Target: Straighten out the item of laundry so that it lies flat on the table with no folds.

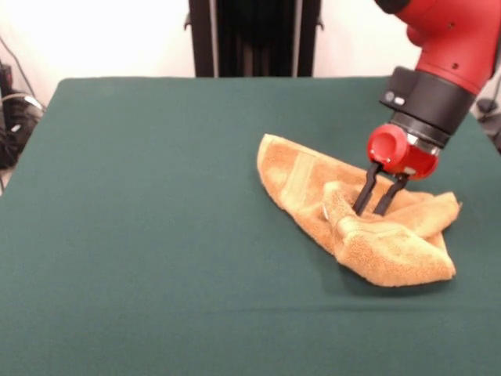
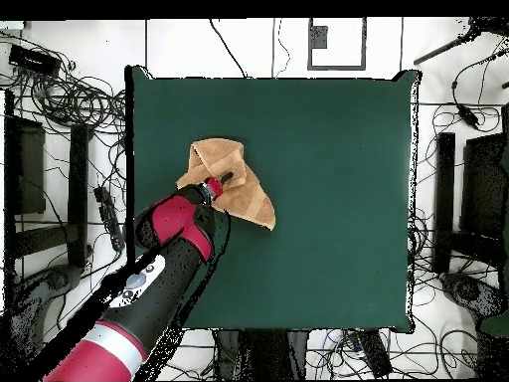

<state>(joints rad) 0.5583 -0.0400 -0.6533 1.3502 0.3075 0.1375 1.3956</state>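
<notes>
The item of laundry (image 1: 301,182) is an orange-tan terry towel lying crumpled on the right part of the dark green table (image 1: 156,204). Its woven band shows on the flat left portion, and thick folds are bunched at its right and near end. My gripper (image 1: 371,211) comes down from the upper right onto the middle of the towel. Its two black fingers stand a little apart, open, tips resting among the folds. In the overhead view the towel (image 2: 251,197) lies left of the table's (image 2: 328,179) middle, with the gripper (image 2: 226,180) over its left part.
The red and black arm (image 2: 164,259) reaches in over the table's lower left edge in the overhead view. Cables and dark equipment (image 2: 60,109) lie on the floor around the table. Black stand posts (image 1: 254,35) rise behind the far edge.
</notes>
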